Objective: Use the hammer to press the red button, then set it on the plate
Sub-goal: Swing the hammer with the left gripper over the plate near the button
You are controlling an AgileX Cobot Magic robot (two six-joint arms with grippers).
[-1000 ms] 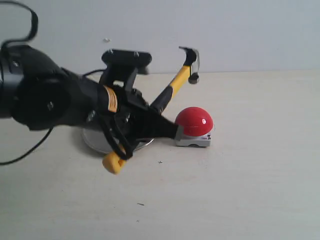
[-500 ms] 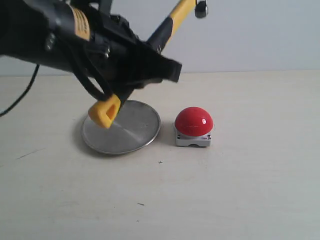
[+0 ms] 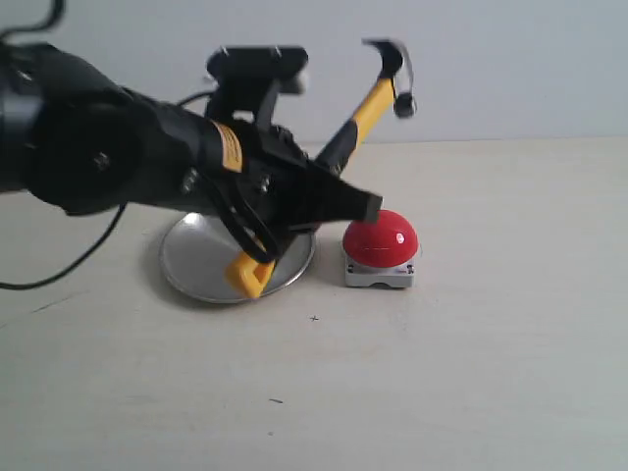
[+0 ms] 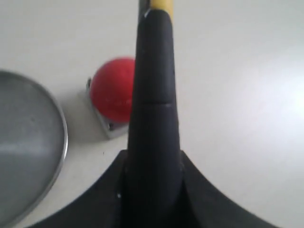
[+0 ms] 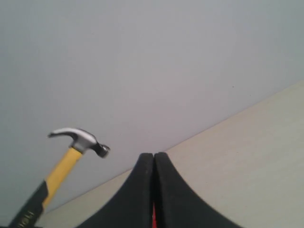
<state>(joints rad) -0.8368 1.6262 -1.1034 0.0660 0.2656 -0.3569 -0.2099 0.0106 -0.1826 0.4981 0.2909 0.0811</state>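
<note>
Tabletop (image 3: 491, 373), pale and bare-looking, runs across the whole scene to a grey wall at the far side. From the left comes the bulky black left arm (image 3: 98, 167), stretched out towards the right, its forearm passing over the plate (image 3: 186, 260) and hiding much of it. The plate lies flat on the tabletop, left of centre. The hammer (image 3: 358, 123) is held aslant: its yellow looped end dips low over the plate's near right rim, the handle climbs up and to the right, and the silver head is up in the air, well clear of the red button (image 3: 381, 238) beneath it. The red button sits on its grey base just right of the plate, untouched. The left tool (image 3: 353, 204) is clamped on the hammer's black grip, its tip pointing at the button. The right tool (image 5: 153, 164) has its fingers pressed flat together.
</note>
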